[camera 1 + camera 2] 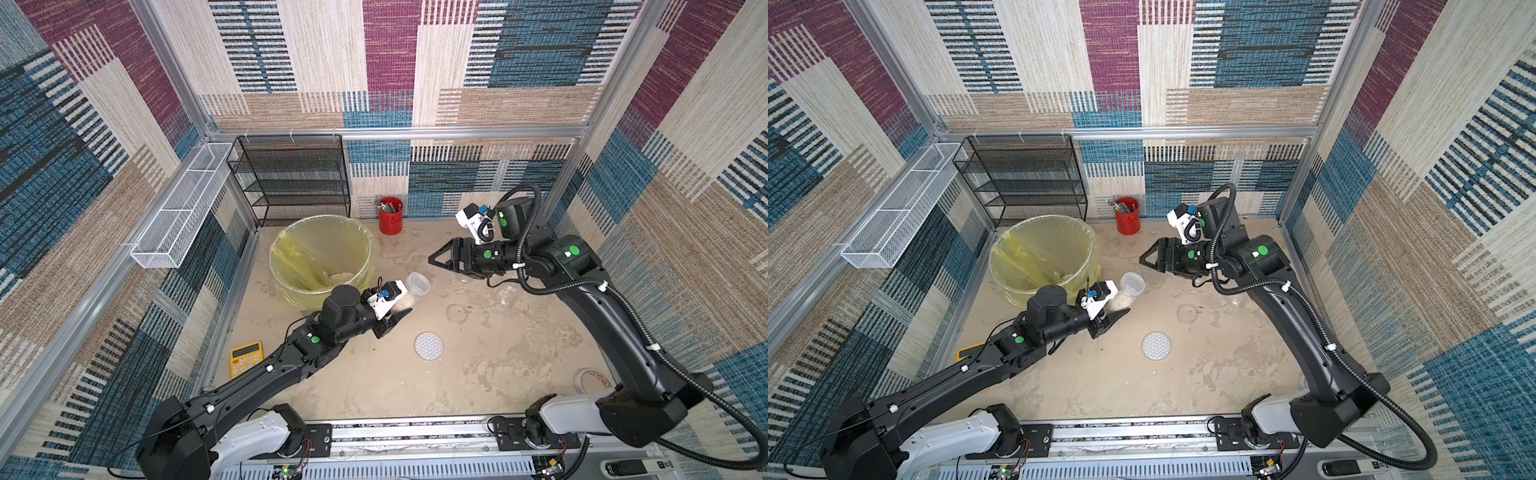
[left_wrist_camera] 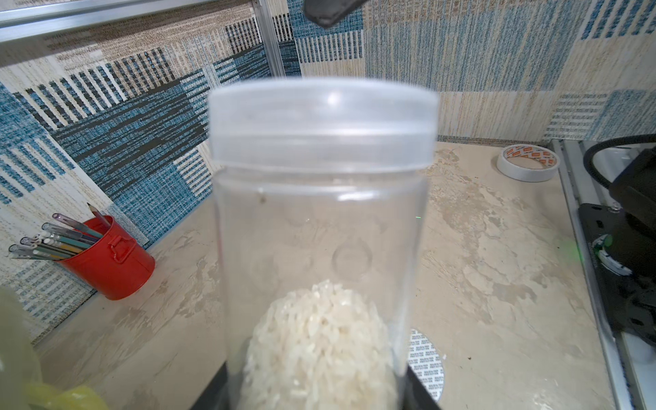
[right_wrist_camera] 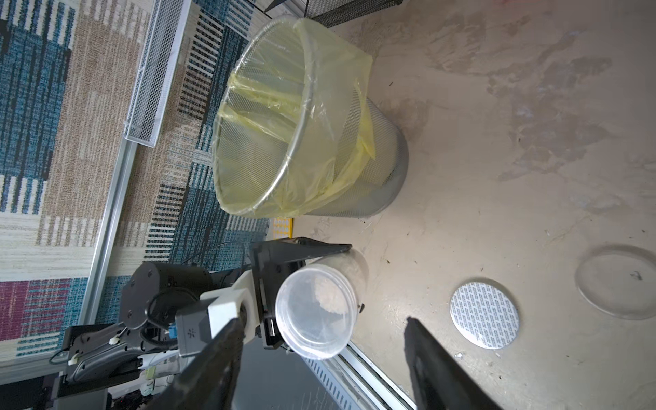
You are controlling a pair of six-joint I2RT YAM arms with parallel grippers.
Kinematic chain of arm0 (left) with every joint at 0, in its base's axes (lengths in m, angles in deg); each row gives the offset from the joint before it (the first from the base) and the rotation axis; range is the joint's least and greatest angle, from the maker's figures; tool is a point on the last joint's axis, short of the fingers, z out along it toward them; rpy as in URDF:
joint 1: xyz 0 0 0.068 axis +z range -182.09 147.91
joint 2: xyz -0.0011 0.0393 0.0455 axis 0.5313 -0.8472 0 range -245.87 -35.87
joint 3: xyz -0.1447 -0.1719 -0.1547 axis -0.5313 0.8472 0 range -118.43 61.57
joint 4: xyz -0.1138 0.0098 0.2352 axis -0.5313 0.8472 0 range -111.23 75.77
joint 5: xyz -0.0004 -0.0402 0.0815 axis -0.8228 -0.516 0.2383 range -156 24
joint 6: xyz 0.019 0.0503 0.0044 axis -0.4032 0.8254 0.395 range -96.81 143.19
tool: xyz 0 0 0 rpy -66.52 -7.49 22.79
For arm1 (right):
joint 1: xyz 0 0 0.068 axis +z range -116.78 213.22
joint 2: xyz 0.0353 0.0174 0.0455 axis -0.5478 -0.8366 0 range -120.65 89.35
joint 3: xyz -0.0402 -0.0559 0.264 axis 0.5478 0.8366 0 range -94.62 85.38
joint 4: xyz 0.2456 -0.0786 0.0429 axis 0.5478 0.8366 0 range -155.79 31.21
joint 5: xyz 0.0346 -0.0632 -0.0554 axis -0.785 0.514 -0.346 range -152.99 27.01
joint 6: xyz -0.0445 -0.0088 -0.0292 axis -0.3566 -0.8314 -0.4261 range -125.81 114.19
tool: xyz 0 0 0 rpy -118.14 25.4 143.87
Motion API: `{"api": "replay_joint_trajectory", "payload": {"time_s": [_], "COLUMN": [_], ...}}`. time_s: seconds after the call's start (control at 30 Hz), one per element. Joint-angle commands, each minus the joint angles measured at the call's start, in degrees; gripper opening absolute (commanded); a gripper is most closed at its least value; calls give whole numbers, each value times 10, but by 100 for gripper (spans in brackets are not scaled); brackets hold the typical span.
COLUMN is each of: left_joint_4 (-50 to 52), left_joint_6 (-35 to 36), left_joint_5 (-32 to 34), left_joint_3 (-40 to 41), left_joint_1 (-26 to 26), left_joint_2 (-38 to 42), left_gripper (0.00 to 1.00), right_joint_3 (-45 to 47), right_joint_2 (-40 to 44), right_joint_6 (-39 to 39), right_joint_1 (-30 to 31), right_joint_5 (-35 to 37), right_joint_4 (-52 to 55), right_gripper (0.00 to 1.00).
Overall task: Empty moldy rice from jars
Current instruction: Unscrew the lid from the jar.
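Observation:
My left gripper (image 1: 400,311) is shut on the lower body of a clear jar (image 1: 409,296), held tilted beside the bin. A translucent lid (image 1: 417,284) caps the jar (image 2: 319,213). Moldy rice (image 2: 319,348) lies heaped at its lower end, between the black fingers (image 2: 420,390). My right gripper (image 1: 433,260) hangs open a little beyond and above the lid, pointing toward the bin. In the right wrist view the lid (image 3: 316,312) shows between the two spread fingers (image 3: 220,362), not touching either. A faint clear shape (image 1: 508,294) lies under the right forearm; I cannot tell what it is.
The grey mesh bin with a yellow liner (image 1: 286,249) stands left of the jar, with some rice (image 1: 338,276) at its bottom. A loose clear lid (image 1: 457,313) and a white seal disc (image 1: 429,345) lie mid-table. Red pen cup (image 1: 390,216), yellow calculator (image 1: 246,358), tape roll (image 2: 529,163), black mesh rack (image 1: 291,178).

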Motion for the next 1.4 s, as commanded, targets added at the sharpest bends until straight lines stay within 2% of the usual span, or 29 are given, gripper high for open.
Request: {"api": "replay_joint_trajectory", "payload": {"time_s": [0.0, 0.1, 0.23, 0.87, 1.13, 1.37], "left_joint_4": [-38, -42, -50, -55, -49, -49], "left_joint_6": [20, 20, 18, 23, 26, 23], "left_joint_5": [0, -1, -1, -5, -5, -7], "left_joint_3": [-6, -7, -5, -14, -15, -16], "left_joint_1": [0, 0, -1, 0, 0, 0], "left_joint_2": [-10, -20, -27, -45, -48, -48], "left_gripper": [0, 0, 0, 0, 0, 0], "right_joint_3": [-40, -64, -104, -108, -110, -102], "right_joint_2": [-35, -66, -101, -134, -138, -137], "right_joint_6": [6, -4, -40, -70, -79, -87], "right_joint_1": [0, 5, 13, 56, 66, 80], "right_joint_5": [-1, -15, 9, 16, 37, 52], "right_joint_4": [67, 92, 141, 175, 175, 175], "right_gripper": [73, 72, 74, 74, 71, 62]}}
